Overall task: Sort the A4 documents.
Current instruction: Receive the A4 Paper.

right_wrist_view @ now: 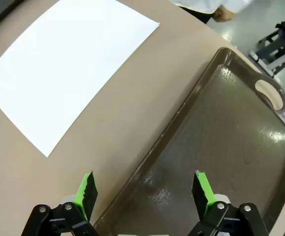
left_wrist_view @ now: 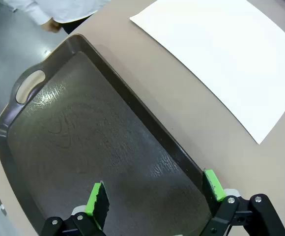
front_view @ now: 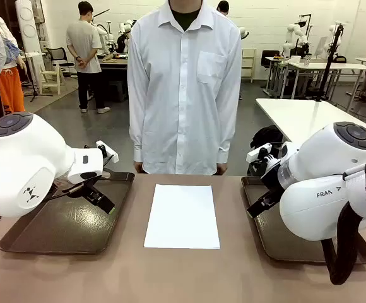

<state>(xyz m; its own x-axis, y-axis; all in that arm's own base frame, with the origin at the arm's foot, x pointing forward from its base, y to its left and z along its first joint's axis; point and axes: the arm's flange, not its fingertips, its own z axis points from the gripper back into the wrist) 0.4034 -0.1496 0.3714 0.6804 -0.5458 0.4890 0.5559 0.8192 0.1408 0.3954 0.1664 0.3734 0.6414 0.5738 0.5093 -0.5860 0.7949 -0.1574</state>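
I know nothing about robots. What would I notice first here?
A single white sheet lies in the middle of the table, in front of a person in a white shirt. The left gripper hangs open over the left tray, the right gripper open over the rim of the right tray.

A plain brown bench (front_view: 107, 278) spans the front view. Three things lie flat on it, side by side. In the middle is a white A4 sheet (front_view: 183, 216), its long edges running toward the far side. On the robot's left lies the left tray (front_view: 57, 235), dark brown and glossy, with a raised rim and a handle slot (left_wrist_view: 29, 86) at its far end. On the robot's right lies the right tray (front_view: 274, 243), of the same kind. A strip of bare bench separates the sheet from each tray.
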